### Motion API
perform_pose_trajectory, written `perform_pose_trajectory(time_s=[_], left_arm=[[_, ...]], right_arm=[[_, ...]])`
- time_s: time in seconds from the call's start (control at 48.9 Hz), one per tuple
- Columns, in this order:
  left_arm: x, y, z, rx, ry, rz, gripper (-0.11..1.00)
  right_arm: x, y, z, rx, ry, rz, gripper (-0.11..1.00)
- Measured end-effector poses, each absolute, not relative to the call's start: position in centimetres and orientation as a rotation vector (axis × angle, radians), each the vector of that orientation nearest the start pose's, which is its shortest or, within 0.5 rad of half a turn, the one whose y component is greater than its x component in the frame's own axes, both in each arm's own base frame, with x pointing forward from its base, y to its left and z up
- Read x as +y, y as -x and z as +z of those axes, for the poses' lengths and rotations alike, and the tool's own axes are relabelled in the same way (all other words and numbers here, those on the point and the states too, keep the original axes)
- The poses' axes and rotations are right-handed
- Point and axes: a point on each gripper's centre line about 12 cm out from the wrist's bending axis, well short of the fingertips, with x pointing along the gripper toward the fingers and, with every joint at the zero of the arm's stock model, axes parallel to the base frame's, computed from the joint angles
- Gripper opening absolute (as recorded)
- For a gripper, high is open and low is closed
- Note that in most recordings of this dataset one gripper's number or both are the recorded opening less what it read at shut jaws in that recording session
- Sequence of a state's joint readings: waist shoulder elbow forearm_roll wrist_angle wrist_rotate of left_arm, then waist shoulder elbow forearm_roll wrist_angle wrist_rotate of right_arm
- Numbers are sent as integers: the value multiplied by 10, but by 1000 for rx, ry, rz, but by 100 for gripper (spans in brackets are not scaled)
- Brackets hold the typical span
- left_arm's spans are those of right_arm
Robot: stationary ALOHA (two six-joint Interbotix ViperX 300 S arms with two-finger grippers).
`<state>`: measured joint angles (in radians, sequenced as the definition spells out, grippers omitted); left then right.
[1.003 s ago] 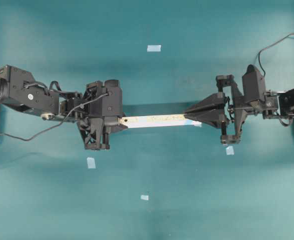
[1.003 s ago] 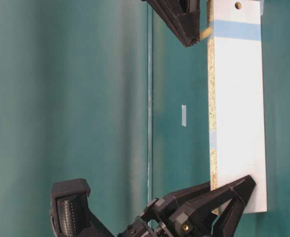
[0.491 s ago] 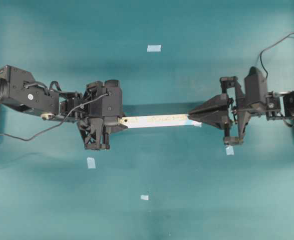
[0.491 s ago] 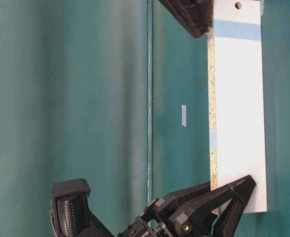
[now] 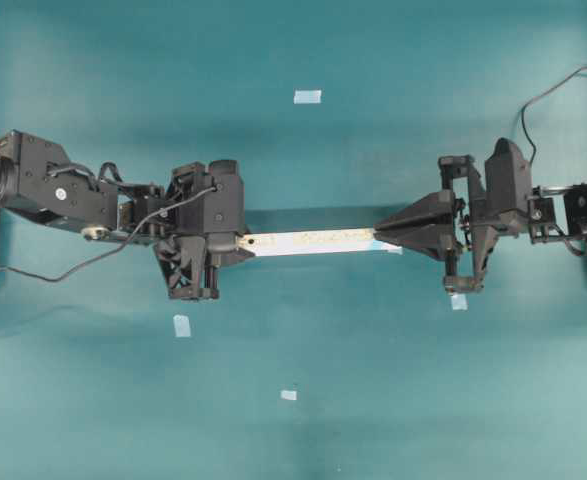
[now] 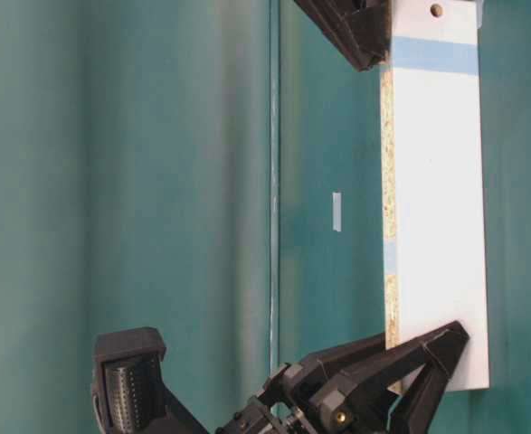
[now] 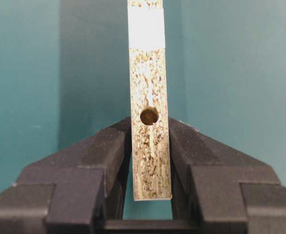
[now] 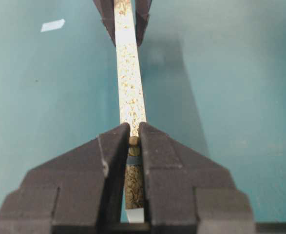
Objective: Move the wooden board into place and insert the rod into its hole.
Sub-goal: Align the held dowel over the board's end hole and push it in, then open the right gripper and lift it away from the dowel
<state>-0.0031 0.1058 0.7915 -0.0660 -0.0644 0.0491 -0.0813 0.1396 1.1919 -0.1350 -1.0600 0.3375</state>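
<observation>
The left gripper [image 7: 150,161] has its jaws clamped on the broad white faces of the wooden board [image 5: 308,241], which stands on edge rather than flat; in the left wrist view a dark round hole [image 7: 149,115] sits in the speckled edge just above the jaw tips. The right gripper [image 8: 133,139] has its jaws drawn nearly together around a small brownish peg, the rod [image 8: 133,141], whose tip shows between them, pressed up against the board's far end.

In the overhead view the board runs level across the middle of the frame, bridging the two grippers above the teal counter [image 5: 373,400], left gripper [image 5: 235,243] at centre-left and right gripper [image 5: 381,236] at centre-right. The table-level view shows the board's broad white face with a light blue band [image 6: 432,55] near the top of the frame, and a second hole [image 6: 437,10] above it, with the right gripper's dark tip at the board's edge beside that band. Small pale tape squares [image 5: 307,97] lie scattered on the counter, well apart from the work.

By my reading the board is already placed and held steady, and the step in hand is seating the rod at the right-hand end. Whether the rod has entered a hole cannot be told. The next move calls for a straight push down into the board's upper edge, with the left grip firm against it.
</observation>
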Motion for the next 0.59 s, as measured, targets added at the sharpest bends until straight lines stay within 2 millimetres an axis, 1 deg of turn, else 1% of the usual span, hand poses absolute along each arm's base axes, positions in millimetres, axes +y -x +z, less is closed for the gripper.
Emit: perform_pose_trajectory(time_s=[0.266,0.409,0.593], left_arm=[[-1,-358,97,835,12,6,21],[-2,-357,97,839,12,5,21],[-2,-357,96,841,12,5,21]], right_arm=[[-5,-289,95,375,-256,28,9],[0,-292,99,406,-226,65,9],[1,-295,102,435,-209,70,9]])
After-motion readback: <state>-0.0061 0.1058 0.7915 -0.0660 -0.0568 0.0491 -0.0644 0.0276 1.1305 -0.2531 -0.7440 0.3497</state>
